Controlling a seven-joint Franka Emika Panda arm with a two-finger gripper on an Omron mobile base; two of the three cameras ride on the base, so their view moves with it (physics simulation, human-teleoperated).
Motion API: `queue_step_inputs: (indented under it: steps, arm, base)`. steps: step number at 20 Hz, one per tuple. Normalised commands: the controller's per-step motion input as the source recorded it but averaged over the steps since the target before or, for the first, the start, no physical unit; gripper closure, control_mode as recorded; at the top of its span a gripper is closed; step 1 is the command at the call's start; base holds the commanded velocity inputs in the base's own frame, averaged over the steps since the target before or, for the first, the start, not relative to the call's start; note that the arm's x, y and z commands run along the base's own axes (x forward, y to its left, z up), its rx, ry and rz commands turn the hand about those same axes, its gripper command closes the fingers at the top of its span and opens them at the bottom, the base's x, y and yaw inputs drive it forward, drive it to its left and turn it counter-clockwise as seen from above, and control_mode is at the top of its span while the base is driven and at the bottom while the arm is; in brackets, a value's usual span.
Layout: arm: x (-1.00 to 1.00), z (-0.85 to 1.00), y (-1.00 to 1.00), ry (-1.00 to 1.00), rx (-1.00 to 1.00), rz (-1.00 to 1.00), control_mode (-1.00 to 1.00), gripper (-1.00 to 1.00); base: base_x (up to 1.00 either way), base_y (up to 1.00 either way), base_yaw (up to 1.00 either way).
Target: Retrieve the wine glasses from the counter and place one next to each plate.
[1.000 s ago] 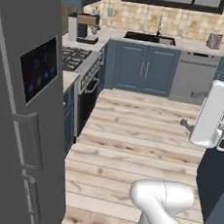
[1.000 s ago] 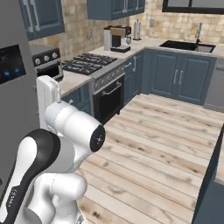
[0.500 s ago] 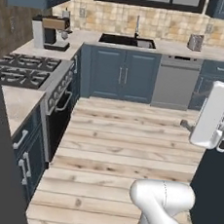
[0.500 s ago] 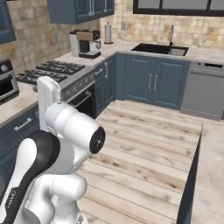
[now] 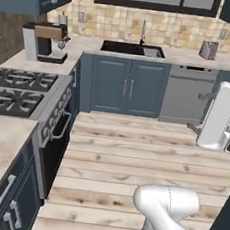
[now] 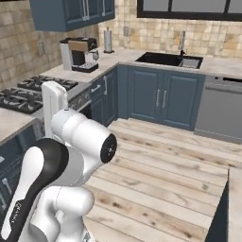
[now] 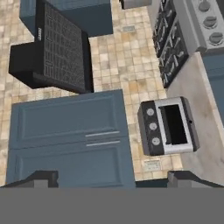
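The counter (image 5: 183, 56), beige marble on navy cabinets with tan tiles behind, runs along the far wall and down the left side (image 6: 120, 56). The wine glasses and the plates are out of view. My white arm (image 5: 221, 120) rises at the right of the left base view and stands at the left of the right base view (image 6: 54, 101). In the hand view my gripper (image 7: 112, 181) is open, its two dark fingertips (image 7: 41, 177) far apart with nothing between them. It looks at blue wall cabinets (image 7: 70, 135) and a tan tiled wall.
A coffee machine (image 5: 44, 41), a black sink (image 5: 131, 48) and a toaster (image 5: 208, 49) stand on the counter. The stove (image 5: 14, 84) is at the left, a dishwasher (image 5: 184, 94) ahead. A toaster oven (image 7: 168, 126) sits below the blue wall cabinets. Wooden floor (image 5: 132, 159) lies open ahead.
The whole picture has shifted: the base has moved, so the fridge has left the view and the stove, sink and counter are nearer. The arm keeps its pose and the gripper stays open.
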Motion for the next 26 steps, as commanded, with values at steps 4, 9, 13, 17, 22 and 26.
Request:
queue_step_inputs:
  steps: [4,9,13,17,22,26]
  arm:
    - [0.00,0.00,0.00,0.00,0.00,0.00,1.00,-1.00]
    - [0.00,0.00,0.00,0.00,0.00,0.00,1.00,-1.00]
    - [0.00,0.00,0.00,0.00,0.00,0.00,1.00,-1.00]
    - [0.00,0.00,0.00,0.00,0.00,0.00,1.00,-1.00]
    - [0.00,0.00,0.00,0.00,0.00,0.00,1.00,-1.00]
    - [0.00,0.00,0.00,0.00,0.00,0.00,1.00,-1.00]
  base:
    - [1.00,0.41,0.00]
    - [1.00,0.13,0.00]
    - [1.00,-0.19,0.01]
    - [1.00,-0.41,0.04]
    - [1.00,-0.51,0.09]
    - [1.00,-0.76,0.26]
